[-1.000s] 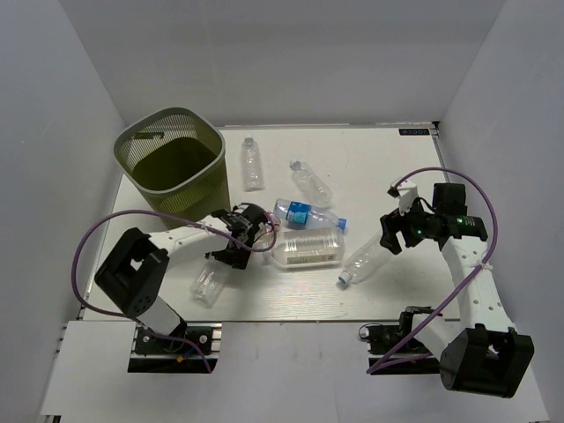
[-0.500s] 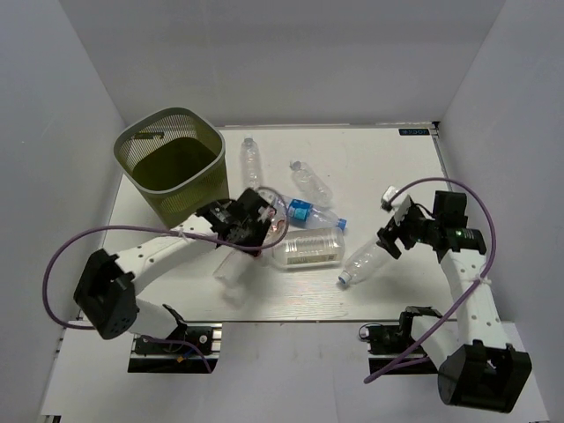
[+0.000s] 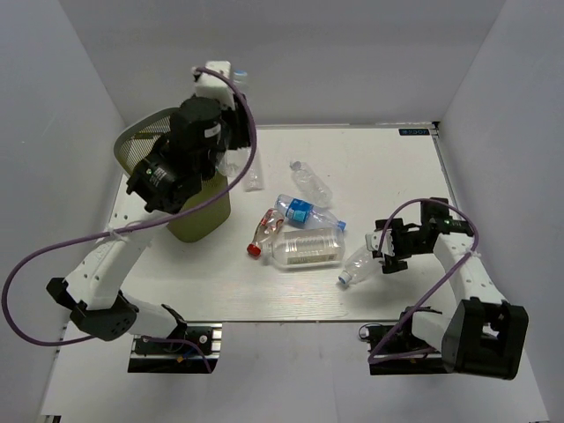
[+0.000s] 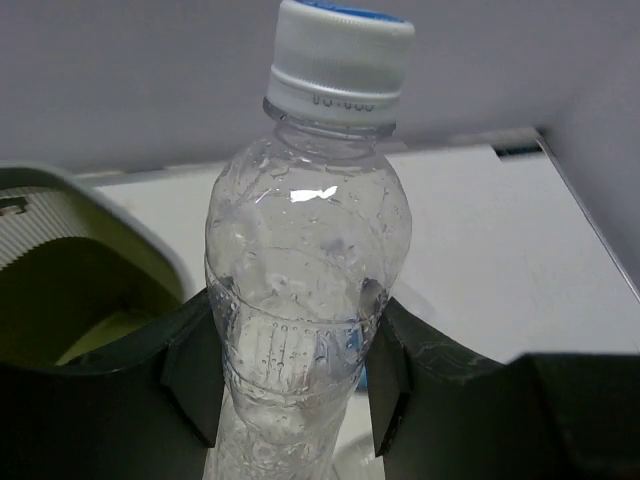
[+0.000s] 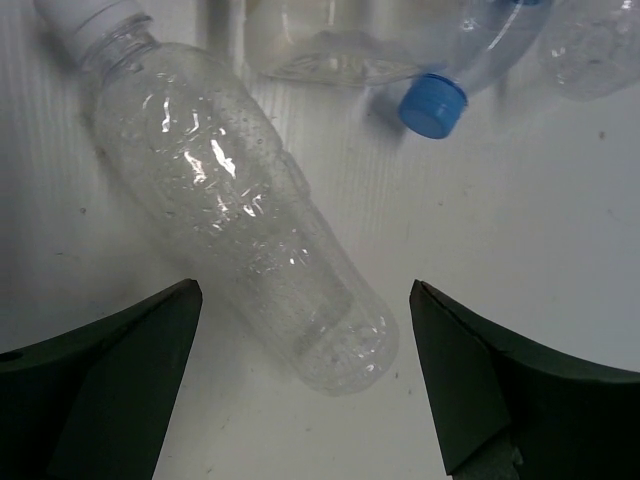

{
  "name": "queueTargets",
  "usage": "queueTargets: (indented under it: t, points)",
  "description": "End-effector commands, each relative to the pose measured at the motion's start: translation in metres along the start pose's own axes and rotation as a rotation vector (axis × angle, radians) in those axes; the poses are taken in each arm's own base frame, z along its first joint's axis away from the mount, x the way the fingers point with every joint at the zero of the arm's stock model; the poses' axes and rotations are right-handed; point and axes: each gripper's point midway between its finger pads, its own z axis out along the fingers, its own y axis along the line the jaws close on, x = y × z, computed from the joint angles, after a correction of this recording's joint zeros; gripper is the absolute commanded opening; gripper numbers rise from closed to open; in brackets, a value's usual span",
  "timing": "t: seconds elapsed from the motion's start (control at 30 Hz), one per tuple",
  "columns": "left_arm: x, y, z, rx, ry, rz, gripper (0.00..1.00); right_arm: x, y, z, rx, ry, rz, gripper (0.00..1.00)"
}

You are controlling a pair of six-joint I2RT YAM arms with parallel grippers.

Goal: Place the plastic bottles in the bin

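The left end effector (image 4: 290,370) is clamped on a capped clear bottle (image 4: 305,230), held upright and raised near the rim of the bin (image 4: 100,215), presumably for a drop inside. The right end effector (image 5: 300,300) is spread wide, straddling a lying bottle (image 5: 240,200) well right of the bin, apparently positioned for pickup; other bottles (image 3: 304,247) lie on the table (image 3: 388,159) between.

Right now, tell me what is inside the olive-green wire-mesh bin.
In the olive-green wire-mesh bin, the left wrist view shows only bare inner wall, no bottle. The left gripper, shut on a clear white-capped plastic bottle, hides the rest; from above, the left arm covers most of it.
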Motion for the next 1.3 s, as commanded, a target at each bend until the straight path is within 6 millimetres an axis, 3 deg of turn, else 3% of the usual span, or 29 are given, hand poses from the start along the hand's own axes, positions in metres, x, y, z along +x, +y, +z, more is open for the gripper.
queueTargets:
  t: [0.0,0.03,0.13,0.27,0.5,0.53,0.57,0.63,0.67,0.73,0.77,0.83,0.87,0.93,0.97,1.0,1.07,1.1,1.13,1.17,1.2,1.27]
  points:
    - [-0.028,0.060,-0.003,-0.321,-0.072,-0.060,0.19,-0.006,-0.013,-0.001,-0.048,-0.028,-0.299,0.90]
    - [-0.041,0.076,-0.010,-0.383,-0.109,-0.080,0.19,-0.005,-0.005,0.005,-0.091,-0.056,-0.296,0.90]
    - [-0.046,0.106,-0.008,-0.510,-0.121,-0.101,0.28,0.002,-0.002,0.013,-0.134,-0.061,-0.352,0.90]
    - [-0.029,0.145,0.000,-0.639,-0.057,-0.110,0.36,0.017,-0.001,0.028,-0.164,-0.039,-0.403,0.90]
    - [0.028,0.203,0.029,-0.725,0.082,-0.170,0.43,0.031,0.011,0.051,-0.243,-0.036,-0.429,0.90]
    - [0.032,0.208,0.033,-0.729,0.096,-0.172,0.47,0.034,0.014,0.052,-0.256,-0.038,-0.419,0.90]
    - [0.036,0.213,0.037,-0.721,0.111,-0.181,0.63,0.035,0.016,0.053,-0.263,-0.039,-0.422,0.90]
    - [0.044,0.211,0.045,-0.696,0.142,-0.184,0.83,0.032,0.025,0.059,-0.305,-0.052,-0.431,0.88]
    - [0.046,0.209,0.048,-0.655,0.166,-0.162,1.00,0.031,0.029,0.062,-0.323,-0.059,-0.435,0.83]
    - [0.037,0.203,0.050,-0.605,0.144,-0.152,1.00,0.031,0.042,0.060,-0.367,-0.061,-0.409,0.75]
    - [0.030,0.194,0.051,-0.529,0.141,-0.109,1.00,0.030,0.045,0.060,-0.385,-0.069,-0.411,0.59]
    - [0.015,0.170,0.052,-0.404,0.096,-0.045,1.00,0.027,0.063,0.054,-0.461,-0.091,-0.367,0.42]
    - [0.009,0.142,0.055,-0.230,0.084,-0.017,1.00,0.024,0.066,0.051,-0.478,-0.103,-0.344,0.32]
    - [0.000,0.107,0.038,-0.018,0.036,0.064,1.00,0.019,0.073,0.045,-0.504,-0.113,-0.300,0.23]
    - [0.002,0.071,0.033,0.193,0.017,0.083,1.00,0.013,0.067,0.040,-0.488,-0.118,-0.292,0.17]
    - [-0.002,0.048,0.019,0.315,-0.004,0.089,1.00,0.010,0.064,0.037,-0.478,-0.113,-0.247,0.16]
    - [0.016,0.004,0.006,0.572,0.039,0.062,1.00,-0.011,0.050,0.024,-0.442,-0.165,-0.190,0.10]
    - [0.024,-0.009,0.000,0.646,0.069,0.038,1.00,-0.018,0.029,0.017,-0.393,-0.164,-0.167,0.09]
    - [0.037,-0.029,-0.006,0.740,0.113,0.016,1.00,-0.037,0.005,0.008,-0.320,-0.214,-0.115,0.09]
    - [0.060,-0.037,-0.008,0.766,0.187,-0.011,1.00,-0.048,-0.002,-0.001,-0.299,-0.228,-0.099,0.08]
    - [0.075,-0.051,-0.014,0.807,0.228,-0.002,1.00,-0.059,-0.033,-0.016,-0.232,-0.213,-0.101,0.08]
    - [0.104,-0.054,-0.019,0.795,0.296,0.005,1.00,-0.083,-0.055,-0.028,-0.145,-0.271,-0.063,0.08]
